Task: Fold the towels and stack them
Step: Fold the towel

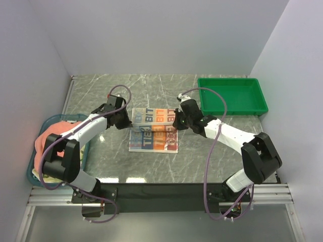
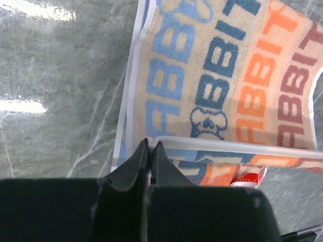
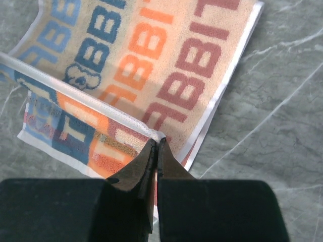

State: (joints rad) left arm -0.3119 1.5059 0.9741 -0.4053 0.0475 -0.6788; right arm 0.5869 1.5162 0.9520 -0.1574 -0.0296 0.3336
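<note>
The left gripper (image 2: 150, 147) and right gripper (image 3: 156, 145) are each pinched tight on the white hem of the nubbly cream towel (image 1: 154, 132) – doubled over mid marble table (image 1: 101, 96) – between a green tray (image 1: 232, 96) and a blue basket (image 1: 53, 119) holding a pink towel (image 1: 53, 132).

Terry towel (image 1: 154, 135), glossy marbled table (image 1: 151, 91)

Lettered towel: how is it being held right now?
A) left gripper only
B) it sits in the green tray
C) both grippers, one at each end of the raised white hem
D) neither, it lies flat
C: the lettered towel is pinched on its white hem by the left gripper in the left wrist view, and at the other corner by the right gripper in the right wrist view.
</note>
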